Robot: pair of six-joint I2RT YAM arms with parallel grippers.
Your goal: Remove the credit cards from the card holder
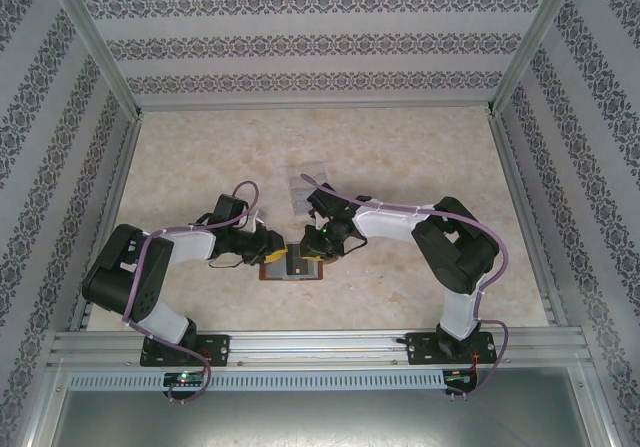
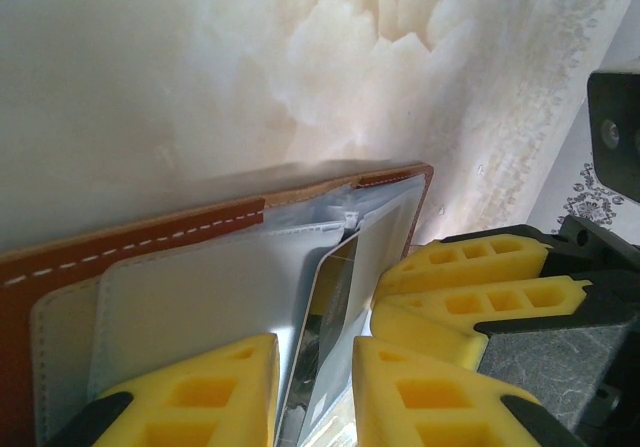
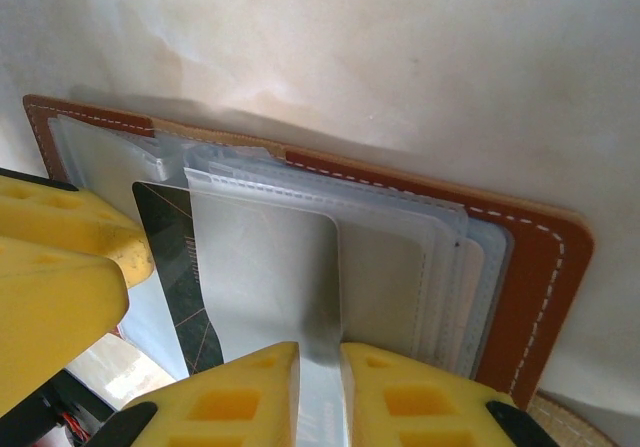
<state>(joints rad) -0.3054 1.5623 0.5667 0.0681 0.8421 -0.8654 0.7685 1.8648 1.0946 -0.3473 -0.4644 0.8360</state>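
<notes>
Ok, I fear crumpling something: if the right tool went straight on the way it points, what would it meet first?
The clear-grey plastic pocket of the reddish-brown leather folding card holder, which sits between the fingers of the right tool; beyond it probably the holder's stitched edge, depth unclear.

One high, distant camera and two very close wrist cameras.
The top camera looks down from behind the arm bases (image 1: pixel 185 349) over the whole table (image 1: pixel 200 157), the card holder (image 1: pixel 300 273) small just toward 6 o'clock of centre. Each wrist camera looks along its own fingers (image 2: pixel 200 387), close onto that same card holder. The left wrist sees the right gripper (image 2: pixel 410 282) at 4 o'clock, the right wrist the left gripper (image 3: pixel 130 267) at 9 o'clock.
</notes>
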